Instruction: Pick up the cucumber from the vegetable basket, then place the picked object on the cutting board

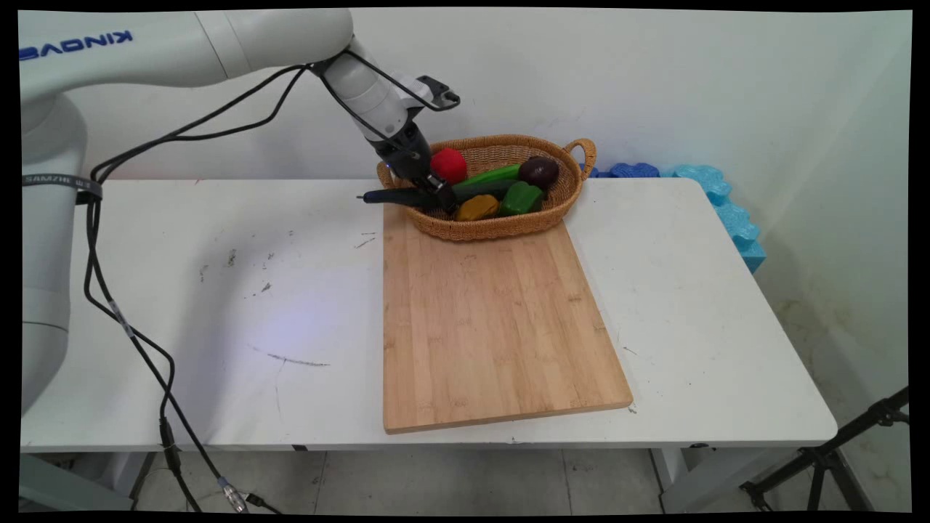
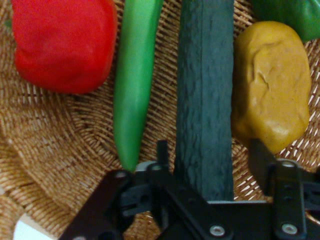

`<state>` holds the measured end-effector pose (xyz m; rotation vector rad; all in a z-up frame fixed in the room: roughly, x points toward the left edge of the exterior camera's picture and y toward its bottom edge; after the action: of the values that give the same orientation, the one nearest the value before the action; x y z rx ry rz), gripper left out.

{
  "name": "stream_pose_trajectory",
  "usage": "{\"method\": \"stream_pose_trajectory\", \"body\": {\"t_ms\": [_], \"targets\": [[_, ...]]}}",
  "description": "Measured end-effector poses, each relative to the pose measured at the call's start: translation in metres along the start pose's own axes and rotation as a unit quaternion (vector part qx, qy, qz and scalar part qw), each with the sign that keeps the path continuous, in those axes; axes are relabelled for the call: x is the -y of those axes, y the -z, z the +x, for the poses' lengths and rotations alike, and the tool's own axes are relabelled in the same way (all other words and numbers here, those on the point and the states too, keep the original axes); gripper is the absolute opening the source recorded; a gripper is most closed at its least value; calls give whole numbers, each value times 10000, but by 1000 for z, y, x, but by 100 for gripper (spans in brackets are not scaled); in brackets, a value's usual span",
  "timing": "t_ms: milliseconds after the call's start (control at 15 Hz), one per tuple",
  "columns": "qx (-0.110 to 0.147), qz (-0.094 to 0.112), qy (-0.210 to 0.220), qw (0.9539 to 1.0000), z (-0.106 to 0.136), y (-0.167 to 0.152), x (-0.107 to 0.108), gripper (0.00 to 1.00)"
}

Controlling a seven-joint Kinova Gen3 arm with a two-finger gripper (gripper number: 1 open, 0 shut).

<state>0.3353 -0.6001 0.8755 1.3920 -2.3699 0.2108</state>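
Observation:
My gripper (image 1: 443, 197) is down inside the left end of a wicker basket (image 1: 501, 226). In the hand view the gripper (image 2: 210, 150) stands open astride a dark green cucumber (image 2: 205, 90). The left finger sits close against the cucumber and the right finger (image 2: 260, 157) a little off it. A slim light green chilli (image 2: 132, 85) and a red pepper (image 2: 62, 42) lie to one side, a yellow potato-like lump (image 2: 270, 85) to the other. In the main view the cucumber (image 1: 483, 187) runs across the basket, and a dark end (image 1: 392, 196) sticks out over its left rim.
The basket also holds a green pepper (image 1: 522, 197) and a dark purple round fruit (image 1: 538, 171). A bare wooden cutting board (image 1: 487, 319) lies in front of it on the white table (image 1: 218, 290). Blue foam pieces (image 1: 726, 203) line the far right edge. Black cables hang at the left.

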Motion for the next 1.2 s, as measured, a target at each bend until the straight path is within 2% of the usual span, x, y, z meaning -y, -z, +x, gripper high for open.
{"method": "stream_pose_trajectory", "body": {"t_ms": [400, 667, 933, 1200], "targets": [[-14, -65, -41, 10000, 2, -3, -6, 0], [-148, -58, -98, 9998, 10, 8, -7, 0], [-398, -72, -233, 9989, 22, 42, -10, 0], [-658, -299, -377, 9967, 25, 94, -27, 0]]}}
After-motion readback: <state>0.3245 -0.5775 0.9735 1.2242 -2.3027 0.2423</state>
